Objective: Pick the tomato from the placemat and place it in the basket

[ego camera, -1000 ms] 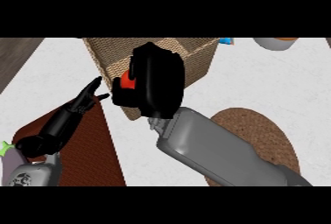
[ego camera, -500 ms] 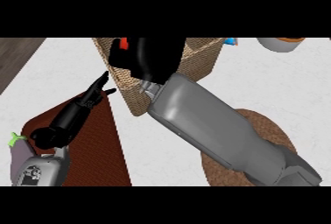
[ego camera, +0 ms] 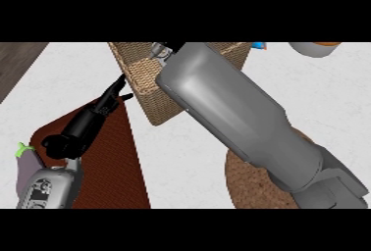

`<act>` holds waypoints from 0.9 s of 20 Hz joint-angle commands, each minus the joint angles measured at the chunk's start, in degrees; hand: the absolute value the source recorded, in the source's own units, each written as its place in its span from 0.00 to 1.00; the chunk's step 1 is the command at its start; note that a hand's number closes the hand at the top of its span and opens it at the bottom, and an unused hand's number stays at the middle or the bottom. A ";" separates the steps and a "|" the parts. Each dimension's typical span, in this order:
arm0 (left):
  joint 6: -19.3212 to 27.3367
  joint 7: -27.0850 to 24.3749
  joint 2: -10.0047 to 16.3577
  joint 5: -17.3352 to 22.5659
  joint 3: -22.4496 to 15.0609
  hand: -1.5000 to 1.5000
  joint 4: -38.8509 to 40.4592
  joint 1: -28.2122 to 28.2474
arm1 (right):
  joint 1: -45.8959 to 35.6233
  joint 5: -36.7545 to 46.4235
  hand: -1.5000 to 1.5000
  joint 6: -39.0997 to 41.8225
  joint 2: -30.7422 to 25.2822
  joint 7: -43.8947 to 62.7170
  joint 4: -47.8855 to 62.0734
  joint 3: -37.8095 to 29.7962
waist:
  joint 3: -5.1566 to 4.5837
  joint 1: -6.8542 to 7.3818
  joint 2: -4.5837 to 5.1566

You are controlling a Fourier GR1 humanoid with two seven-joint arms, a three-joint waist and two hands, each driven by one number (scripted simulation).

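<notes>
The woven basket [ego camera: 145,86] stands at the top middle of the counter. My right forearm [ego camera: 232,117] reaches across and over it and covers most of its inside. Only a dark sliver of my right hand [ego camera: 174,47] shows at the picture's top edge above the basket. The tomato is hidden in this view. The dark brown placemat [ego camera: 109,162] lies at the lower left with nothing red on it. My left hand [ego camera: 85,125] rests open over the placemat, its straight fingers [ego camera: 116,90] pointing towards the basket's left wall.
A purple vegetable with a green stem [ego camera: 25,159] lies at the placemat's left edge. A round brown woven mat [ego camera: 243,184] sits under my right forearm. A bowl [ego camera: 315,48] and a small blue and orange item [ego camera: 259,46] stand at the top right.
My right hand carried the tomato up from the basket's front to over its inside, and both have passed out of sight. The left hand has stayed where it was.
</notes>
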 commanded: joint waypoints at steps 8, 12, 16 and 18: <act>1.50 0.51 -0.47 -0.64 0.68 0.50 0.85 -1.31 | -5.53 8.71 1.00 -7.56 0.67 15.15 13.11 -9.56 | 0.24 -2.43 0.27; 1.72 0.80 -0.61 -0.14 1.38 0.50 1.28 -2.56 | -5.73 7.82 1.00 -9.60 0.67 15.15 15.64 -11.06 | 0.23 -1.68 0.32; 0.72 1.47 0.35 0.60 2.17 0.50 1.99 -3.41 | -5.61 7.64 1.00 -10.90 0.68 15.17 18.25 -11.48 | 0.27 -2.00 0.15; 1.74 1.09 -0.37 -0.39 1.70 0.50 2.84 -4.23 | -4.47 7.61 1.00 -12.97 0.68 15.17 18.57 -10.66 | 0.26 -2.00 0.29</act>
